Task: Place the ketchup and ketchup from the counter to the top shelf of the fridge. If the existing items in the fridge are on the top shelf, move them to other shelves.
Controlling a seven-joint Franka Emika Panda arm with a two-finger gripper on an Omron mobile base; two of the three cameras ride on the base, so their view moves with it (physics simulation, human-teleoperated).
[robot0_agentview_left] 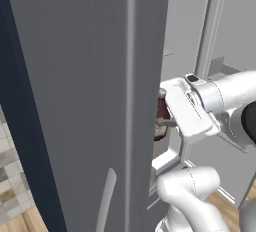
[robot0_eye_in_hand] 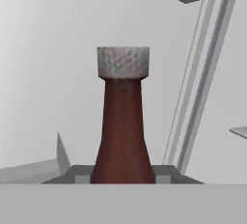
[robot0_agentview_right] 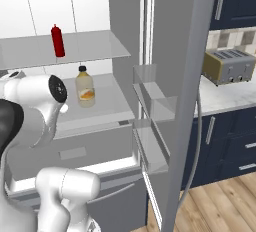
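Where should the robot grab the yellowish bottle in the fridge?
Probably around the wide body of the yellowish bottle, below its dark cap, coming straight in from the open front. It stands upright on the shelf under the red ketchup, with clear space beside it.

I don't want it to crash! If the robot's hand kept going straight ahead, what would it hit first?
Probably the inside of the fridge's open left door. The gripper is shut on the maroon ketchup bottle, and nothing else stands ahead, though the depth is hard to judge.

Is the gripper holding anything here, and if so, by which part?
Yes. The gripper is shut on the dark maroon ketchup bottle, gripping its lower body from both sides; the neck and pale cap stand free above the fingers.
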